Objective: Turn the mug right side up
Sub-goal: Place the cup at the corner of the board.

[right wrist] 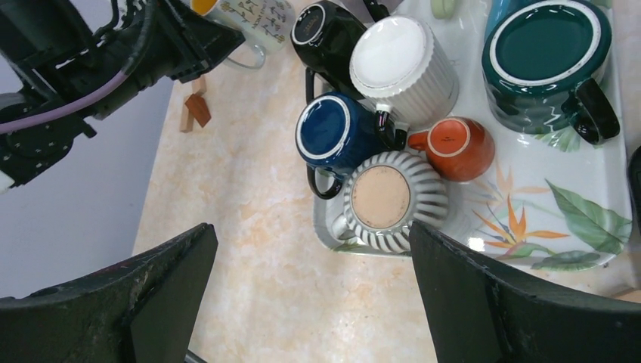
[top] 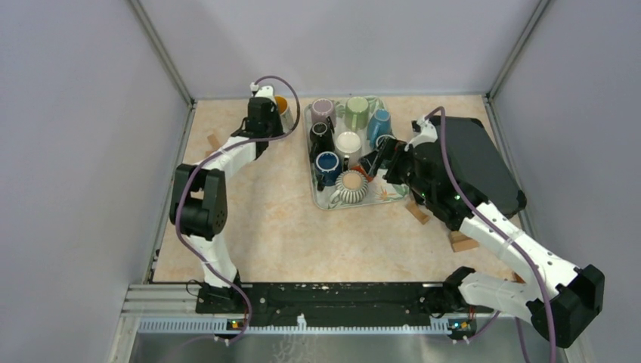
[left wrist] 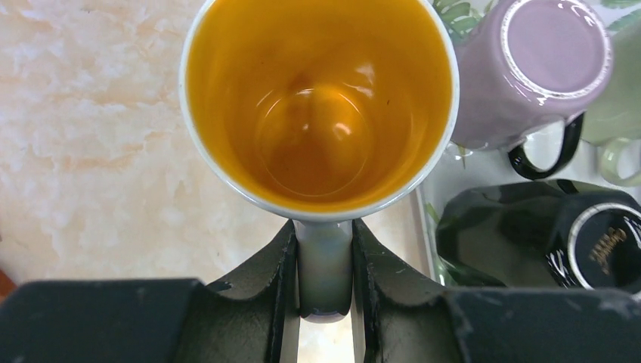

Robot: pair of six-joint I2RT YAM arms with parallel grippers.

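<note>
Marbled tabletop (left wrist: 91,151); white mug (left wrist: 317,98), orange inside, mouth up; left jaws clamp handle (left wrist: 325,265); right jaws wide.

Bright, even light; soft shadows.

A tray (top: 387,195) sits on the table (top: 280,227), toward the back and a little right of the middle. A bunch of cups (top: 348,144) stand packed together on the tray, bottoms up. They fill its back and left parts, and one of them is at the near edge.

The mug (left wrist: 317,98) is held above the table just left of the tray, by its back corner, with its mouth up. Its handle sits between the fingers of the left gripper (left wrist: 323,249).

The right gripper (right wrist: 311,238) hangs over the near right part of the tray. A flat board (top: 484,162) lies right of the tray. A few small blocks lie far left, and two more blocks (top: 417,214) lie near the board's front edge.
</note>
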